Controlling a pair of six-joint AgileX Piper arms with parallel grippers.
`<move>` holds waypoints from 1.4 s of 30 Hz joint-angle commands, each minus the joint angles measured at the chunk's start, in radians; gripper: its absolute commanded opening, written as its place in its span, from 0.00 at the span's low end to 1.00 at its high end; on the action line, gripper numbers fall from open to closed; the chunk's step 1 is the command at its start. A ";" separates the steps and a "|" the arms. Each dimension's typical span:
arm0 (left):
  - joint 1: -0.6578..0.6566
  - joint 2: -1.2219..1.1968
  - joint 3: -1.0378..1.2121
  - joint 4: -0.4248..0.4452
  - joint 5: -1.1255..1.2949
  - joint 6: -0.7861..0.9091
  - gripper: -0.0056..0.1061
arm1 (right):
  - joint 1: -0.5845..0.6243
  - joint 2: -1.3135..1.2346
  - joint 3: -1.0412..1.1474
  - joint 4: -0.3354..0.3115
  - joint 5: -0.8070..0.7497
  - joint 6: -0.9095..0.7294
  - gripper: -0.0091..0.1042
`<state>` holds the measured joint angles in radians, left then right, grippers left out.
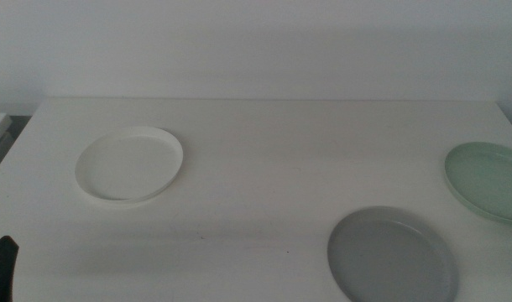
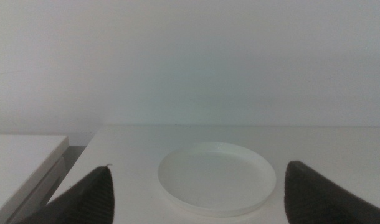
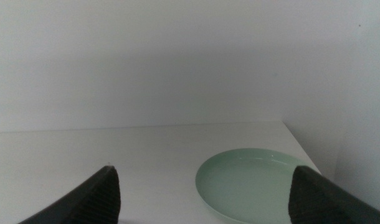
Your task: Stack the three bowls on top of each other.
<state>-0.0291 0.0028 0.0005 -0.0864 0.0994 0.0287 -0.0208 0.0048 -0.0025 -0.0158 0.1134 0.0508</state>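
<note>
Three shallow bowls lie apart on the white table. The white bowl is at the left, the grey bowl at the front right, the mint green bowl at the far right edge. My left gripper shows only as a dark tip at the bottom left corner of the middle view. In the left wrist view my left gripper is open, with the white bowl ahead between its jaws. In the right wrist view my right gripper is open, facing the green bowl. The right arm is out of the middle view.
A plain pale wall rises behind the table. A white surface stands beside the table's left edge, separated by a dark gap. The table's right edge runs close past the green bowl.
</note>
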 commanded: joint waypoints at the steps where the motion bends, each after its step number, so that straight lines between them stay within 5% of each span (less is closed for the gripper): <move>1: -0.001 -0.003 -0.001 0.001 -0.009 -0.008 0.89 | -0.008 -0.005 0.002 -0.007 -0.009 -0.002 0.89; 10: -0.001 -0.003 -0.001 0.001 -0.009 -0.006 0.89 | -0.008 0.112 -0.075 0.050 0.018 0.075 0.89; 20: -0.001 -0.003 -0.001 0.001 -0.009 -0.006 0.89 | -0.008 0.732 -0.596 0.118 0.562 0.008 0.89; 30: -0.001 -0.003 -0.001 0.001 -0.009 -0.006 0.89 | -0.008 1.108 -0.693 0.234 0.524 -0.105 0.88; 42: -0.001 -0.003 -0.001 0.001 -0.009 -0.006 0.89 | 0.043 1.515 -0.912 0.214 0.724 -0.082 0.79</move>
<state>-0.0291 0.0028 0.0005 -0.0864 0.0994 0.0268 0.0049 1.4876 -0.8963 0.2088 0.8241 -0.0378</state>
